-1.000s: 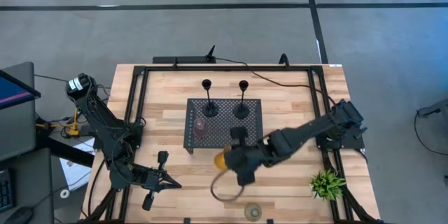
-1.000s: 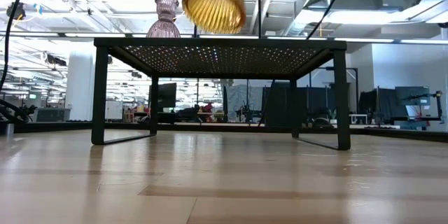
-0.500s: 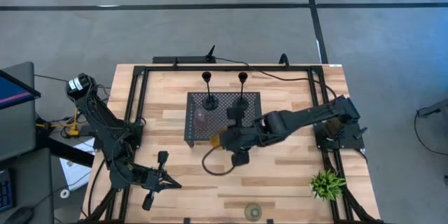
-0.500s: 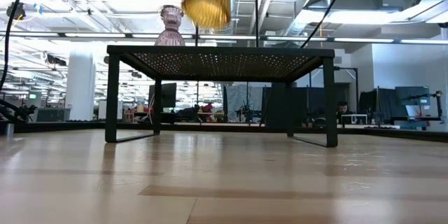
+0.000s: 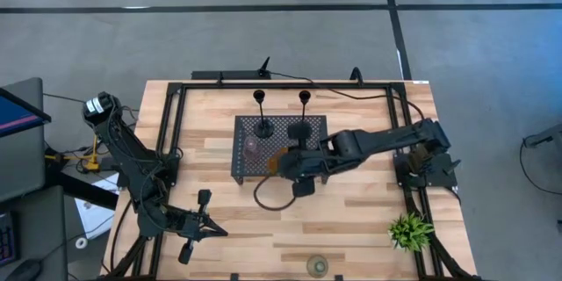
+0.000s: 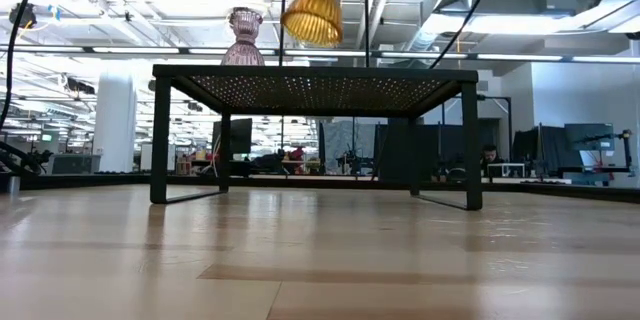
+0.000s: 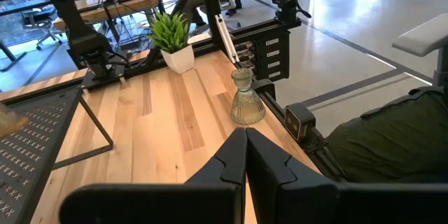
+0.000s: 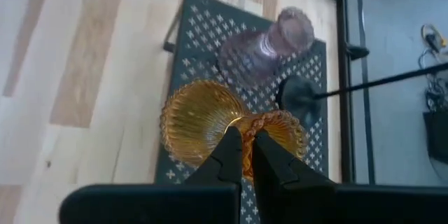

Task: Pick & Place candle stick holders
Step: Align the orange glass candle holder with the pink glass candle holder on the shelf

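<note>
The amber glass holder point(image 5: 276, 160) hangs over the black perforated tray point(image 5: 309, 130), held by my right gripper point(image 5: 284, 163), which is shut on it. It also shows in the low view point(image 6: 313, 12). The pink glass holder point(image 5: 253, 147) and two black stemmed holders point(image 5: 262, 110) point(image 5: 304, 110) stand on the tray. The green glass holder point(image 5: 317, 265) stands on its base near the table's near edge and shows in the left wrist view point(image 7: 246, 99). My left gripper point(image 5: 211, 226) waits shut at the near left. My right gripper pinches the amber holder at its narrow waist point(image 8: 246, 127), between the flared foot and the cup, with its two fingers. The fingers come from the table's right side, slanting down, across the holder. The holder is tilted and lifted clear above the tray top point(image 6: 315, 72).
A small green plant point(image 5: 410, 228) in a white pot stands at the near right. A black metal frame point(image 5: 172, 132) runs along the table's sides and far edge. Bare wood lies between the tray and the near edge.
My right gripper has carried the amber holder from in front of the tray's near edge toward the far edge, over the tray, beside the pink holder. The tray with its holders has slid a little toward the far edge.
</note>
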Tool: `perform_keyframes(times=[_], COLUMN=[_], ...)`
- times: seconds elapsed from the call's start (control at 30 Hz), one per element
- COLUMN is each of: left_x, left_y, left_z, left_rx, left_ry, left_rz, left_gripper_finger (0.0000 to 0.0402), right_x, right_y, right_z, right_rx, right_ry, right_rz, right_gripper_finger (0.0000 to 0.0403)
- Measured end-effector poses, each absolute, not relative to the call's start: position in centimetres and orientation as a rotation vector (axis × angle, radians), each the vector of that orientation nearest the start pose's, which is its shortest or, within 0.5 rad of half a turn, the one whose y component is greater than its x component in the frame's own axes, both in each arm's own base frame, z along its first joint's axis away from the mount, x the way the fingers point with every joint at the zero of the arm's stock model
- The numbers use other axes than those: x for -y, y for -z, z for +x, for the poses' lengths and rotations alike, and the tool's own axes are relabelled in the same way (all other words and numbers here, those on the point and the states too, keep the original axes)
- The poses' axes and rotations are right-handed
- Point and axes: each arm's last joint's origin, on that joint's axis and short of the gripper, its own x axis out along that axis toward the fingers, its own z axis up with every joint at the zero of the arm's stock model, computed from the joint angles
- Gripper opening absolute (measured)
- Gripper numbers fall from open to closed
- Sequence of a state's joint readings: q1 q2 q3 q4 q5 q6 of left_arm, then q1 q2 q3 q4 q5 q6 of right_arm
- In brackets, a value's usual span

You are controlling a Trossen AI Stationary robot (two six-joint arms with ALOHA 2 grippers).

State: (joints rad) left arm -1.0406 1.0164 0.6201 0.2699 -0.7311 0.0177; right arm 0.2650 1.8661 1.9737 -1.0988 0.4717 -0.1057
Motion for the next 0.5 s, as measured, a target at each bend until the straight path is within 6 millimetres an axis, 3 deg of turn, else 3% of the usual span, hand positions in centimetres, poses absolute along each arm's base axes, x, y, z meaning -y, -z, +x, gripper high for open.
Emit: perform_keyframes(times=[0.3, 0.5], left_x=[17.9, 17.9], left_y=[-27.7, -27.7], left_z=[12.7, 12.7], left_rx=[-0.078, -0.078], left_ry=[0.31, 0.32], left_rz=[0.116, 0.116], left_gripper_finger=[0.0005, 0.0005], right_x=[-7.1, -6.3], right_y=[-35.3, -33.2], right_z=[38.5, 39.7], right_rx=[-0.984, -1.067], right_ry=[0.176, 0.197], right_rz=[-0.442, -0.449], right_gripper_finger=[0.0, 0.0])
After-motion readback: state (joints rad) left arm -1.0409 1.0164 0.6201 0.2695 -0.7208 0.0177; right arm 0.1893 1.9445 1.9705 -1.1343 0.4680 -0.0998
